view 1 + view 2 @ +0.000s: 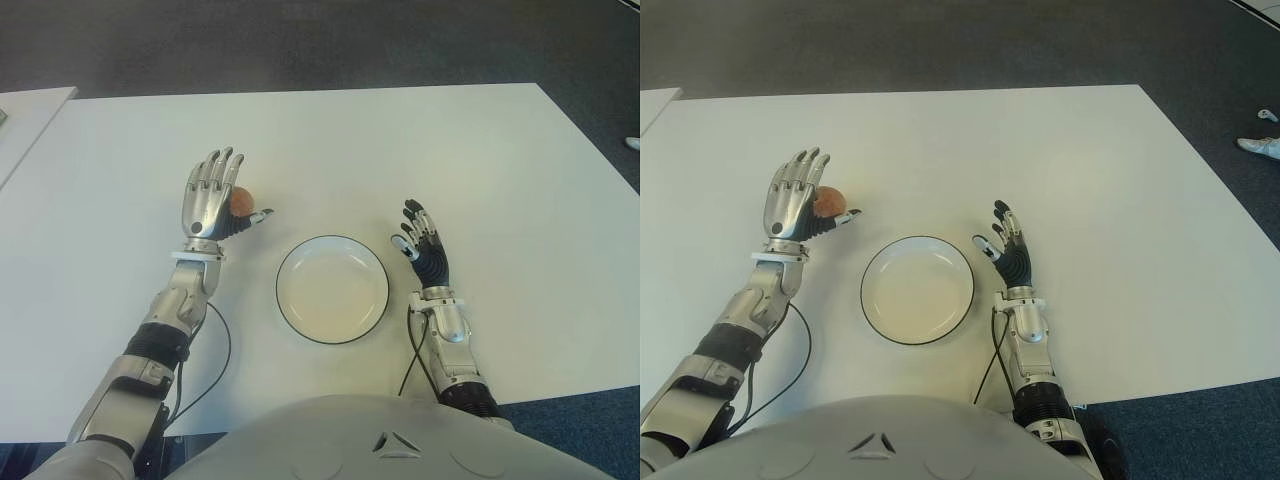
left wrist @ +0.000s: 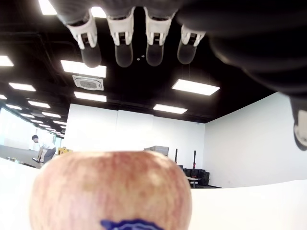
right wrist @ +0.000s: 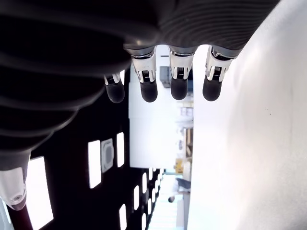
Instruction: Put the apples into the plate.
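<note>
From the left eye view, the white plate (image 1: 332,289) sits on the white worktop (image 1: 330,150), and it holds nothing. Up and to the left of the plate, the left robot hand (image 1: 213,200) stands with fingers spread and straight, thumb out toward the plate, and the apple (image 1: 242,200) sits right by its palm, ungrasped. To the right of the plate, the right robot hand (image 1: 420,240) shows relaxed, holding nothing.

The right eye view shows the same layout.

Over to the left wrist view: the apple (image 2: 111,190) fills the foreground, reddish-yellow with a blue sticker, fingers (image 2: 123,52) extended above it and clear of its skin.

The right wrist view: fingers (image 3: 148,88) straight, released, the worktop (image 3: 249,158) alongside.
</note>
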You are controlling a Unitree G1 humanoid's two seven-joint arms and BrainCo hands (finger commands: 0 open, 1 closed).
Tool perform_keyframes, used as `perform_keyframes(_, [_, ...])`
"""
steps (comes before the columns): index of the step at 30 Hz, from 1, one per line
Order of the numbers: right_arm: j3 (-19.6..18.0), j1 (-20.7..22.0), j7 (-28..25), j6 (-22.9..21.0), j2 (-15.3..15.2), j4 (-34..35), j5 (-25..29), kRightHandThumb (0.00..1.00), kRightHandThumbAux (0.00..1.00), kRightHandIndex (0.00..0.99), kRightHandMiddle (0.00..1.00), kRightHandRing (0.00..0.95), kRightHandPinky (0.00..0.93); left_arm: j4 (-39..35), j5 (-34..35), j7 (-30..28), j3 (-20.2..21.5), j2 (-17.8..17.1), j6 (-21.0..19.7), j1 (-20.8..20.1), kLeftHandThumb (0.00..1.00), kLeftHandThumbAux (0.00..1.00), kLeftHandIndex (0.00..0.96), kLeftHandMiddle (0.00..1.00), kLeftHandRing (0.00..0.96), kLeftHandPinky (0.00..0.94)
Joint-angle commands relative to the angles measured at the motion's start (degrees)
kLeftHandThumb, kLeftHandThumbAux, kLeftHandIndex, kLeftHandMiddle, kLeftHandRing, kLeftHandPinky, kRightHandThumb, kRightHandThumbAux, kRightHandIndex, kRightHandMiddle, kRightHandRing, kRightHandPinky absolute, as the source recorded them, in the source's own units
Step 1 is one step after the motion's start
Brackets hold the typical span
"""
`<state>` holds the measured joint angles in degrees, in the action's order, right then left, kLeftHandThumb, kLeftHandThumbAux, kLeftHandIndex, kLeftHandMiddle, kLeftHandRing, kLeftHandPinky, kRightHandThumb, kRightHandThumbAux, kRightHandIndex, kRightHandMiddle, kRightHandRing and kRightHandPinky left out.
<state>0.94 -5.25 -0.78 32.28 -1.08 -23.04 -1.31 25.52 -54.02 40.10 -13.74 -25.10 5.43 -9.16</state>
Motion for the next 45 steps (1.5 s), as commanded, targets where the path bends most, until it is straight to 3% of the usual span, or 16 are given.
perform_keyframes(1, [-0.37, -4.22, -0.42, -0.35, -0.13, -4.9, 0.09, 0.096, 0.518, 0.0, 0.0, 0.0, 0.0, 2.19, 2.0, -2.38, -0.92, -0.12, 0.13, -0.9, 0.346, 0.406, 0.032, 0.024, 0.003, 0.0])
perform_keyframes(23, [-0.74, -4.55, -4.23, -0.41, -0.66, -4.5, 2.05, 0.084, 0.58, 0.0, 0.0, 0.0, 0.0, 10.04, 6.56, -8.09, -3.14, -0.26, -0.01, -5.92, 0.302, 0.441, 0.036, 0.032, 0.003, 0.0])
perform_keyframes(45, [-1.4, -5.33, -5.83, -0.62, -1.51, -3.69, 2.19, 0.077, 0.614, 0.0, 0.0, 0.0, 0.0, 15.82, 7.81, -6.98, -4.45, 0.48, 0.53, -7.8, 0.295, 0.427, 0.046, 0.043, 0.028, 0.007])
